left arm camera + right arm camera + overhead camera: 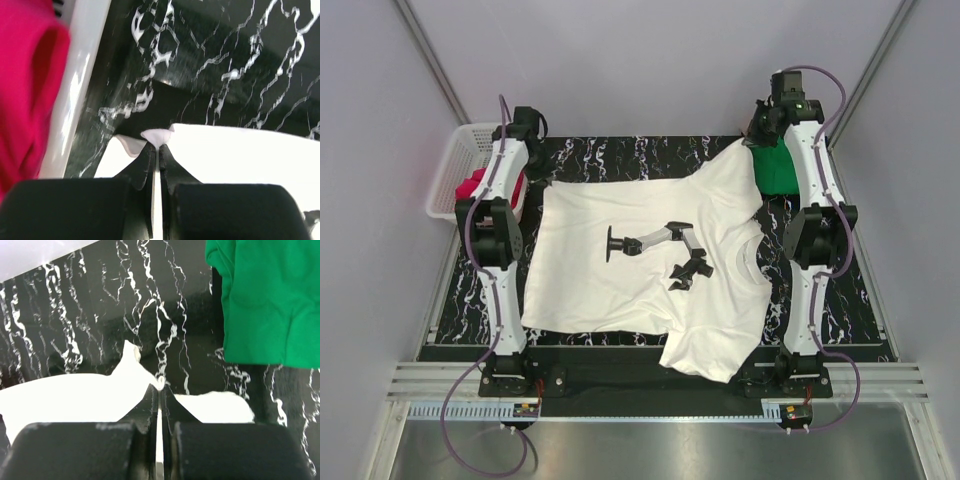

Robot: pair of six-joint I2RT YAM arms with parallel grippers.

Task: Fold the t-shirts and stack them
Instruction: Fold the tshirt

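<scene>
The white t-shirt [590,285], spread across the worktop [620,155], is judged light, soft and limp, best taken by pinches at its edge. At its far edge a tuft of cloth is clamped between the closed left fingers [142,170], beside the pinkish-red t-shirt [25,75], and another between the closed right fingers [147,407], near the green t-shirt [260,305].

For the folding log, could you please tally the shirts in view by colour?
white shirt: 1
green shirt: 1
pink shirt: 1
Total: 3
</scene>
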